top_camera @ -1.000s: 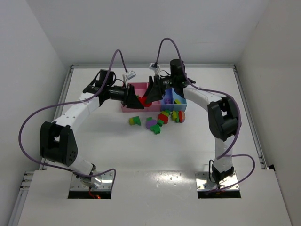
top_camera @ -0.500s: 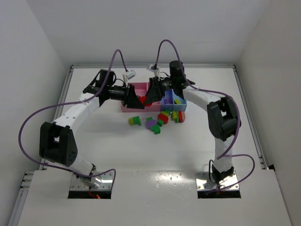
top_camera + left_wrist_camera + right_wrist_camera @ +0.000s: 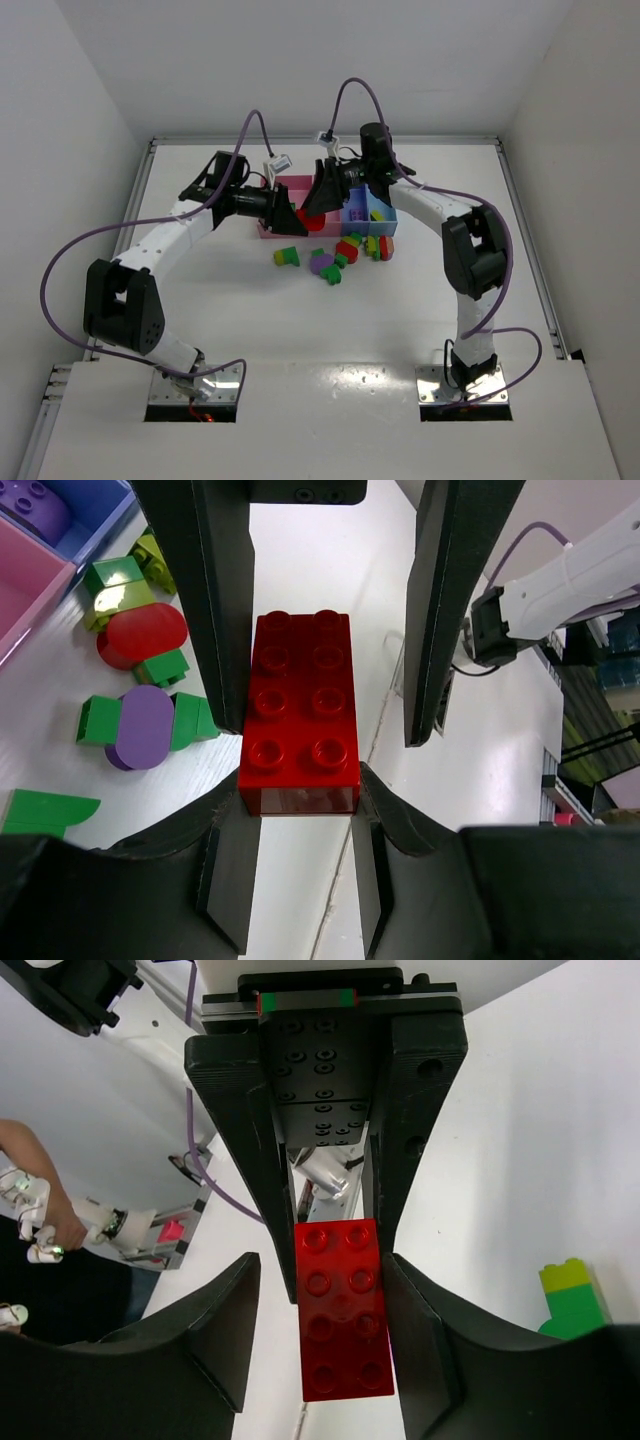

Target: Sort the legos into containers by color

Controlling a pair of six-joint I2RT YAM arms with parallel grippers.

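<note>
My left gripper [image 3: 300,795] clamping a red brick [image 3: 300,700] by its end, my right gripper [image 3: 325,1265] straddling the other end, gapping along one edge, mid-frame.

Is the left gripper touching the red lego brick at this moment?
Touching. In the left wrist view the left gripper presses its two fingers against both long sides of the red lego brick at its near end, with no gap.

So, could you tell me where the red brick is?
Top view: the red brick is left of centre at the pink bins, clamped in the left gripper, the right gripper flanking it.
</note>
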